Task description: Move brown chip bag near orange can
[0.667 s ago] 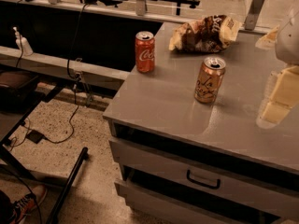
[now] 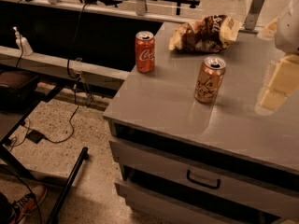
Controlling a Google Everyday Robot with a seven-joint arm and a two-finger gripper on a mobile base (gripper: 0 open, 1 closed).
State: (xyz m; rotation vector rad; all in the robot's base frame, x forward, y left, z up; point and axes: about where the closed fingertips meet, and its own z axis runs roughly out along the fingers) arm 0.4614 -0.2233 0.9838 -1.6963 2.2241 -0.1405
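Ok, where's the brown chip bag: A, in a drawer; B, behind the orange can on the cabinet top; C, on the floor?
B: the brown chip bag lies at the back of the cabinet top, behind the orange can; the gripper hangs at the picture's right edge, apart from it.

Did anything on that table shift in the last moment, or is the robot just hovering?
Only the gripper, over the right side of the table, moved: it sits slightly higher in the view than before. It took hold of nothing. The brown chip bag, orange can and red Coca-Cola can stayed put.
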